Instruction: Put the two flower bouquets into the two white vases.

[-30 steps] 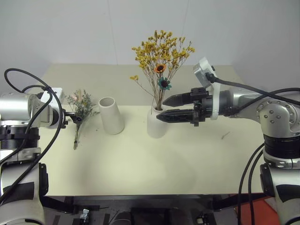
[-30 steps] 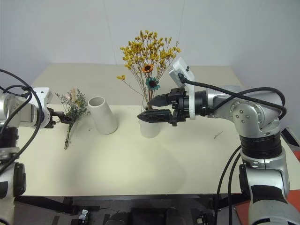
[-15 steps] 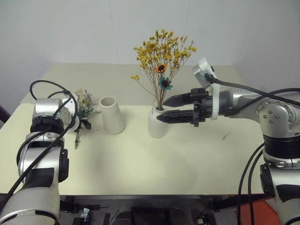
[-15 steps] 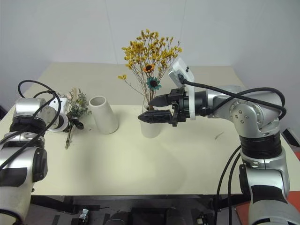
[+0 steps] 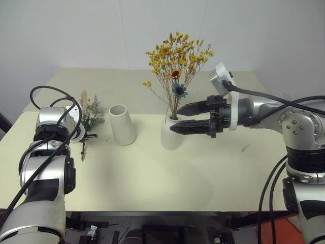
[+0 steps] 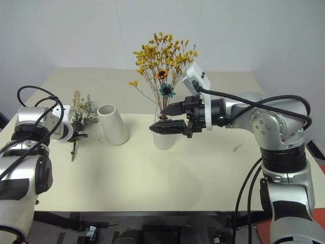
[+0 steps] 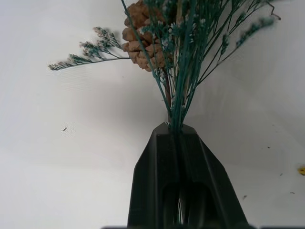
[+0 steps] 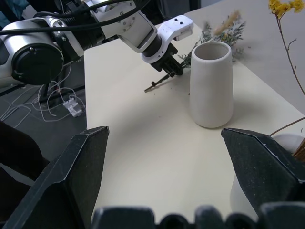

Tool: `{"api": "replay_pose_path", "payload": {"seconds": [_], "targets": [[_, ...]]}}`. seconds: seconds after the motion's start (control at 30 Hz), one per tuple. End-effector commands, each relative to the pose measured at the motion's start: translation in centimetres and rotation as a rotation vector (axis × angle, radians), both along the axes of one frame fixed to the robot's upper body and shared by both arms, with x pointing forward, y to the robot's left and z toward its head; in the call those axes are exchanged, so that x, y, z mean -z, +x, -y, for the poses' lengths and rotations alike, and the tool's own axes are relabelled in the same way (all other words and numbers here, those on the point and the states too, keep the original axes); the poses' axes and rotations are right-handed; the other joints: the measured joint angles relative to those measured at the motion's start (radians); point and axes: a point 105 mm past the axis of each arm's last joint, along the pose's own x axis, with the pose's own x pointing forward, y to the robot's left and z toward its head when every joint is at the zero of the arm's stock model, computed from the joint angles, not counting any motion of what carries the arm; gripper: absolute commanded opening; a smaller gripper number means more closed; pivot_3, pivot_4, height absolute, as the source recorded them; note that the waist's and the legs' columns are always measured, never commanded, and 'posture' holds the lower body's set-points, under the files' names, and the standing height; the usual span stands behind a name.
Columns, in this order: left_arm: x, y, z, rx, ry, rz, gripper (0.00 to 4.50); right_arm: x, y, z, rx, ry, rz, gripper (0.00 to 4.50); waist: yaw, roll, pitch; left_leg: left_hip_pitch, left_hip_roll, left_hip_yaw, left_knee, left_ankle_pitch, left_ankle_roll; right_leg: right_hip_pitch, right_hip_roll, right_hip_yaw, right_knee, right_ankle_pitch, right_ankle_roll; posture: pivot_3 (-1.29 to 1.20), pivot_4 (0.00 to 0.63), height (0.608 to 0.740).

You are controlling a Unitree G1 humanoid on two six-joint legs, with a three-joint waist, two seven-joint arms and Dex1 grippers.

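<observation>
The left claw was clamped tight on the stems of the grey-green spray, low over the tabletop just left of the empty tapered vase. The yellow bouquet stood in the bottle vase at centre. The right claw hung beside that vase, fingers spread wide, gripping nothing.

Matt white ceramic vases, dry brittle sprays, smooth matt cream table.
</observation>
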Motion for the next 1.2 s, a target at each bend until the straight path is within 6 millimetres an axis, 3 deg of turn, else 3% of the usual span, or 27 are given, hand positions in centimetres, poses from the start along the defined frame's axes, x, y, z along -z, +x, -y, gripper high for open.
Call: {"api": "replay_pose_path", "payload": {"seconds": [0.03, 0.17, 0.33, 0.47, 0.67, 0.73, 0.93, 1.2], "targets": [[-1.5, 0.2, -0.4, -0.007, -0.001, 0.039, 0.01, -1.2, -0.4, 0.4, 0.001, 0.017, 0.055, 4.5, 0.001, 0.0, 0.0, 0.0, 0.0, 0.0, 0.0, 0.0, 0.0, 0.0, 0.0, 0.0, 0.0, 0.0, 0.0, 0.0, 0.15, 0.74], [-3.0, 0.4, -0.9, -0.004, 0.039, 0.092, 0.01, -1.1, -0.4, 0.4, 0.002, 0.016, 0.055, 4.5, 0.001, 0.0, 0.0, 0.0, 0.0, 0.0, 0.0, 0.0, 0.0, 0.0, 0.0, 0.0, 0.0, 0.0, 0.0, 0.0, 0.15, 0.74], [-11.0, 1.7, 0.2, 0.093, 0.115, 0.41, 0.01, -1.1, -0.2, 0.5, 0.012, 0.032, 0.055, 4.5, 0.001, -0.001, 0.0, -0.002, 0.0, -0.001, 0.0, 0.0, 0.0, -0.001, 0.0, -0.001, 0.0, 0.0, 0.0, 0.0, 0.15, 0.74], [-16.2, 1.3, 3.0, 0.253, 0.125, 0.638, 0.01, -0.9, 0.1, 0.6, 0.036, 0.044, 0.066, 4.5, 0.003, -0.001, 0.0, -0.002, 0.0, -0.001, 0.0, 0.0, 0.0, -0.001, -0.001, -0.001, -0.001, 0.001, 0.0, 0.0, 0.15, 0.74], [-20.5, -0.9, 7.9, 0.557, 0.094, 0.952, 0.01, -0.5, 1.1, 0.3, 0.094, 0.036, 0.099, 4.5, 0.0, -0.001, 0.0, -0.001, 0.0, -0.001, 0.001, 0.0, 0.0, 0.0, -0.001, 0.0, 0.0, 0.001, 0.0, 0.0, 0.15, 0.74], [-21.0, -1.6, 8.7, 0.626, 0.056, 1.037, 0.01, -0.7, 1.7, -0.1, 0.124, 0.048, 0.111, 4.5, -0.002, -0.001, 0.0, -0.001, 0.0, 0.0, 0.001, 0.0, 0.0, 0.0, 0.0, 0.0, 0.0, 0.001, 0.0, 0.0, 0.15, 0.74], [-20.7, -2.5, 9.4, 0.761, -0.014, 1.075, 0.01, -1.9, 1.8, -2.2, 0.13, 0.091, 0.16, 4.5, -0.004, 0.0, 0.0, -0.001, 0.0, 0.0, 0.001, 0.0, 0.0, -0.001, 0.0, 0.0, 0.0, 0.001, 0.0, 0.0, 0.15, 0.74], [-18.4, -3.1, 10.7, 0.909, -0.102, 1.094, 0.01, -1.3, 1.7, -4.4, 0.108, 0.105, 0.16, 4.5, 0.001, 0.0, 0.0, 0.0, 0.0, 0.0, 0.001, 0.0, 0.0, 0.0, 0.0, 0.0, 0.001, 0.001, 0.0, 0.0, 0.15, 0.74]]}}
